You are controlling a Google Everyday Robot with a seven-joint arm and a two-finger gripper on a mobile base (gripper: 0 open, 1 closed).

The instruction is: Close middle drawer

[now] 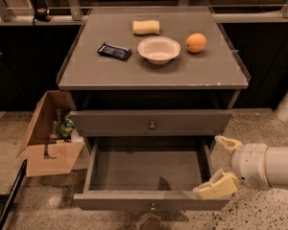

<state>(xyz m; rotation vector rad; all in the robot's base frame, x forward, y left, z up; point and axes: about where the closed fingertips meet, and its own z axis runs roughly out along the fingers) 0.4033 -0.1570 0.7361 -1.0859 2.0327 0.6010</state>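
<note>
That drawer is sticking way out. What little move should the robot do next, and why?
Probably close the gripper before nudging the middle drawer back toward the cabinet. The drawer is pulled far out, and the open gripper sits at its front right corner with one finger above the front edge, so a small push there should then start closing it.
</note>
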